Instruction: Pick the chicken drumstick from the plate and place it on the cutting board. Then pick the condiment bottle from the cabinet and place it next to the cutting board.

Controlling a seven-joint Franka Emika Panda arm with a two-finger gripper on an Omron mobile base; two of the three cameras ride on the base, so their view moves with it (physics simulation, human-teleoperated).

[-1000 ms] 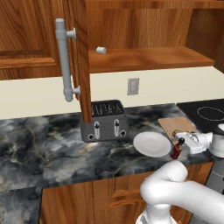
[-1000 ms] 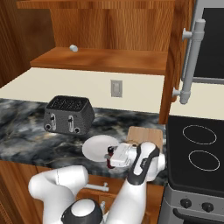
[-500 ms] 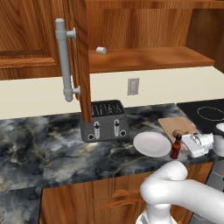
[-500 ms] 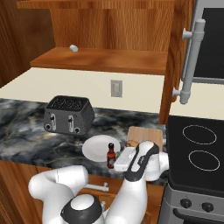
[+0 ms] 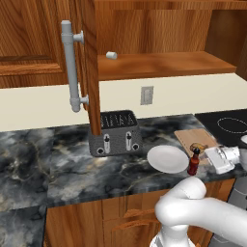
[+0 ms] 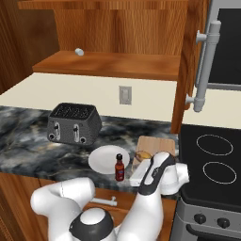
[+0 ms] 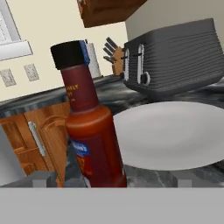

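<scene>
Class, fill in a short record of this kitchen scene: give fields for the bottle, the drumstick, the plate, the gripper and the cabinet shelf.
condiment bottle: upright on the counter, between the plate and the cutting board
chicken drumstick: lying on the cutting board
plate: bare, in front of the toaster
gripper: jaws open, beside the bottle, holding nothing
cabinet shelf: a small white cylinder
</scene>
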